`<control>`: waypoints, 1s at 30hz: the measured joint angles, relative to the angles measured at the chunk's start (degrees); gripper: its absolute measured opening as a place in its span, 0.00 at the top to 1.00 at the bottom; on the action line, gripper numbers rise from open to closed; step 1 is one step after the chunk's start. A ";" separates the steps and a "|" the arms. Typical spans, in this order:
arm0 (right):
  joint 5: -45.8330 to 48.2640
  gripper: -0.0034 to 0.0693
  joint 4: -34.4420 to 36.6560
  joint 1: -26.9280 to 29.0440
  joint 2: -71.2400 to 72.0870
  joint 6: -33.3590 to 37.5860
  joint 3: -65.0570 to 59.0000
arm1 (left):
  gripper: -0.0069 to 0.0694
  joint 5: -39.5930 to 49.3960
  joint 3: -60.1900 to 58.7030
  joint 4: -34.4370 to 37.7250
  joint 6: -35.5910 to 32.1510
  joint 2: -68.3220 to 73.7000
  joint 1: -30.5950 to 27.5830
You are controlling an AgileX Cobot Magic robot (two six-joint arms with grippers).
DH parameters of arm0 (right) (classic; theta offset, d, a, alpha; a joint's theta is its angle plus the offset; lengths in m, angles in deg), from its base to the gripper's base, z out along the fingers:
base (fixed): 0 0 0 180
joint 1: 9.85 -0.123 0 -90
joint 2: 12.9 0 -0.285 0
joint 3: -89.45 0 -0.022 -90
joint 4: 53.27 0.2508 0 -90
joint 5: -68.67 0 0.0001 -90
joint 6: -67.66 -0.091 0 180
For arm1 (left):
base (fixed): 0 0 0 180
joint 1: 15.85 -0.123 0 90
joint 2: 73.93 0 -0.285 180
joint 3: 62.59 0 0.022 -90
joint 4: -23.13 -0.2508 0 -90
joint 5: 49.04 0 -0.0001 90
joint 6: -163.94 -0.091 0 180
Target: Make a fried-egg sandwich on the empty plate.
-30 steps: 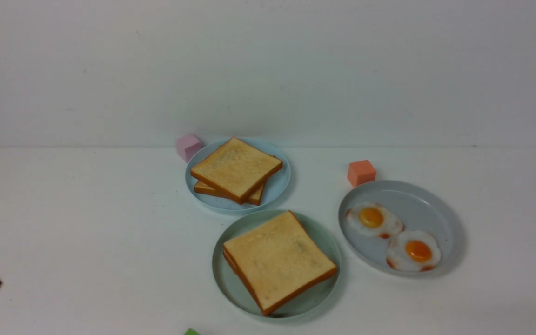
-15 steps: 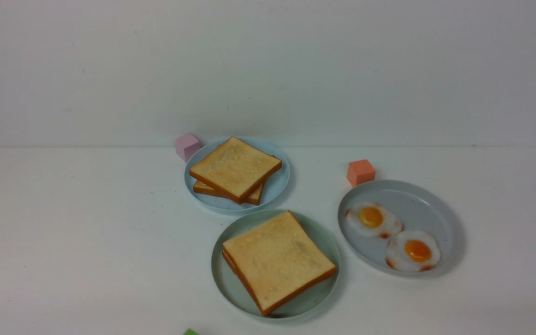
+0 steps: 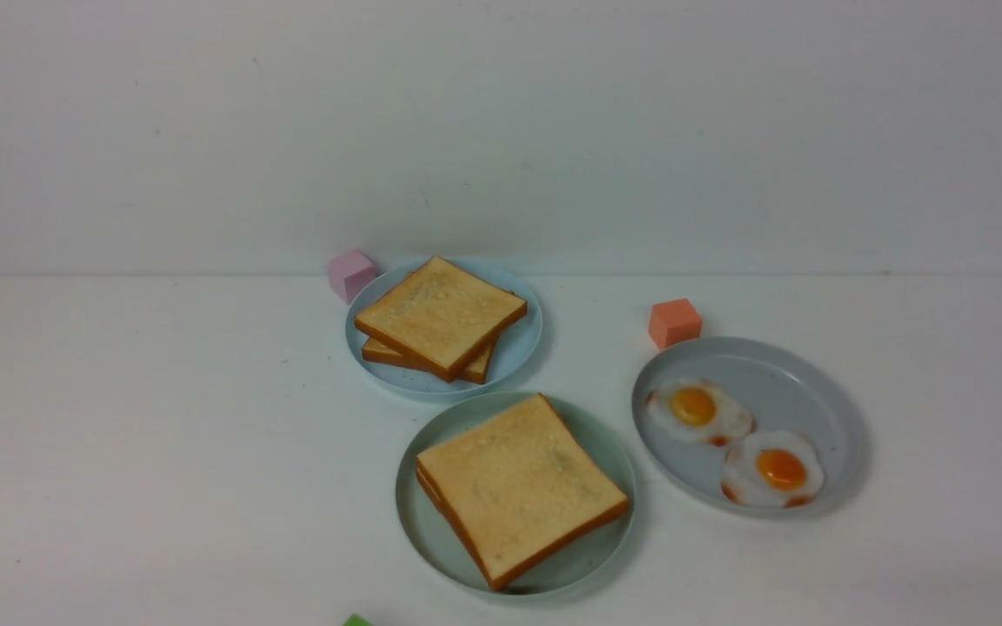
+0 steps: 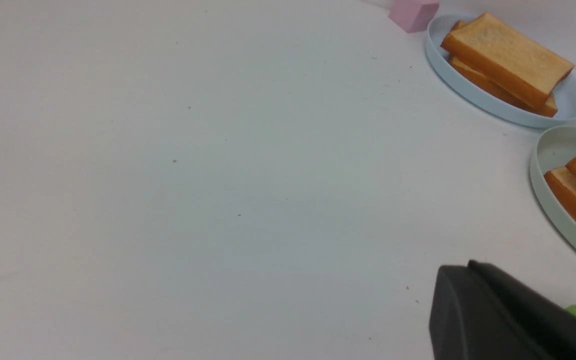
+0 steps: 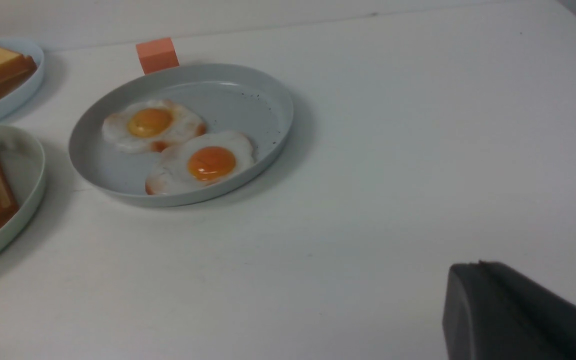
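The pale mint-green plate (image 3: 418,539) sits front centre and holds two stacked golden toast slices (image 3: 520,487). No egg shows between them. The plate also shows in the left wrist view (image 4: 548,155) and the right wrist view (image 5: 23,150). Two fried eggs (image 3: 698,410) (image 3: 772,469) lie on the grey plate (image 3: 779,369). Neither gripper shows in the front view. My left gripper (image 4: 468,268) is shut and empty over bare table, left of the plates. My right gripper (image 5: 478,268) is shut and empty, right of the grey plate (image 5: 248,95).
A light-blue plate (image 3: 518,348) at the back holds a plain stack of two toast slices (image 3: 440,315). A pink block (image 3: 351,273) stands beside it. An orange block (image 3: 675,322) stands behind the grey plate. A green block (image 3: 357,621) sits at the front edge, close to my left gripper.
A dark part of my left arm, at the front view's lower left edge one second ago, has moved out of that view. The plates and food have not moved.
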 joint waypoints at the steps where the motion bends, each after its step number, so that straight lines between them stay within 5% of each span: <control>1: 0.00 0.92 0.00 0.00 0.00 0.00 0.00 | 0.93 0.00 0.00 0.00 0.00 0.00 0.00; 30: 0.00 0.86 0.00 0.00 0.00 0.00 0.00 | 0.90 -0.07 0.00 0.00 0.00 0.00 0.00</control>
